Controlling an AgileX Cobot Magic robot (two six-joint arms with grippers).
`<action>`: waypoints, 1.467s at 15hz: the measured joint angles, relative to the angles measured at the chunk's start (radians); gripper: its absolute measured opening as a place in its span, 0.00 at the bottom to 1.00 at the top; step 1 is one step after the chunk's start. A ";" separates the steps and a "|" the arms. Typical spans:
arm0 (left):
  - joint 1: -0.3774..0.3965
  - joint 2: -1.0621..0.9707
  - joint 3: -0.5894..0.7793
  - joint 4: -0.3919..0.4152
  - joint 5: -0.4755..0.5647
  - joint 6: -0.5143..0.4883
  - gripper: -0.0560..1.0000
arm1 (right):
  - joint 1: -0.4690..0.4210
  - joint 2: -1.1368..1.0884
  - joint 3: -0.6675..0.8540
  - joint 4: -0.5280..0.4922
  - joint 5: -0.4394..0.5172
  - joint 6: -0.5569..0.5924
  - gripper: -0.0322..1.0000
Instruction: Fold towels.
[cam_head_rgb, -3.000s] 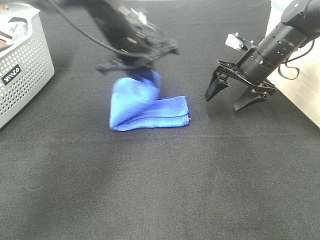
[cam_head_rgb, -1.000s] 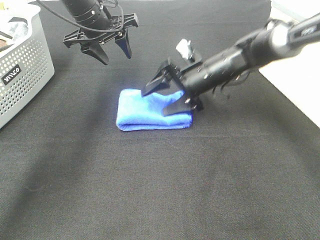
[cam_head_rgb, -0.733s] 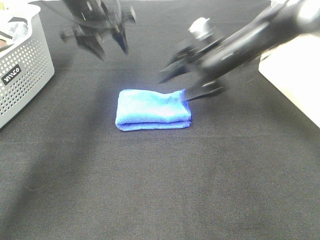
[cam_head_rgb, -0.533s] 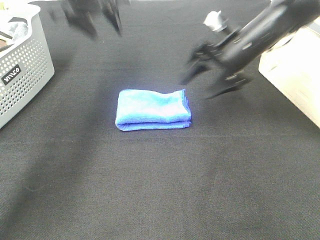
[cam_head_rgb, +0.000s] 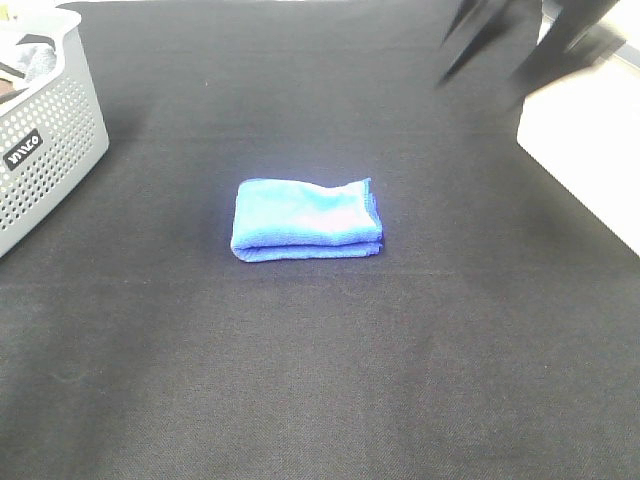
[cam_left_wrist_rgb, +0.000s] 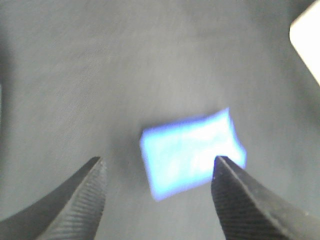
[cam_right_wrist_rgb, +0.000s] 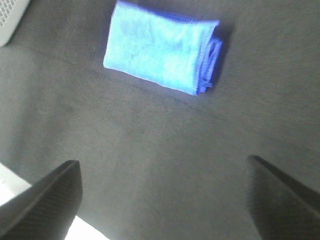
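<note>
A blue towel (cam_head_rgb: 306, 219) lies folded into a small rectangle on the black table (cam_head_rgb: 320, 380), left of centre. It also shows in the left wrist view (cam_left_wrist_rgb: 192, 152) and in the right wrist view (cam_right_wrist_rgb: 162, 47). My right gripper (cam_head_rgb: 525, 45) is a dark blur at the top right, high above and away from the towel; its fingers (cam_right_wrist_rgb: 47, 197) stand wide apart and empty. My left gripper (cam_left_wrist_rgb: 159, 197) is out of the exterior view; its fingers (cam_left_wrist_rgb: 75, 197) are open and empty, far above the towel.
A grey perforated basket (cam_head_rgb: 45, 130) with cloth in it stands at the left edge. A white surface (cam_head_rgb: 590, 140) borders the table on the right.
Both arms have pulled back from the towel: the left one has gone out of the top of the view, the right one up to the top right. The towel lies still, folded.
</note>
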 joint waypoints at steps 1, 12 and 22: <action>0.000 -0.072 0.076 0.012 0.000 0.009 0.61 | 0.000 -0.054 0.025 -0.018 0.001 0.015 0.83; 0.000 -1.280 1.226 0.076 0.003 0.033 0.61 | 0.000 -0.946 0.838 -0.264 -0.053 0.048 0.83; 0.000 -1.723 1.461 0.049 -0.094 0.229 0.61 | 0.000 -1.374 1.027 -0.361 -0.096 0.048 0.83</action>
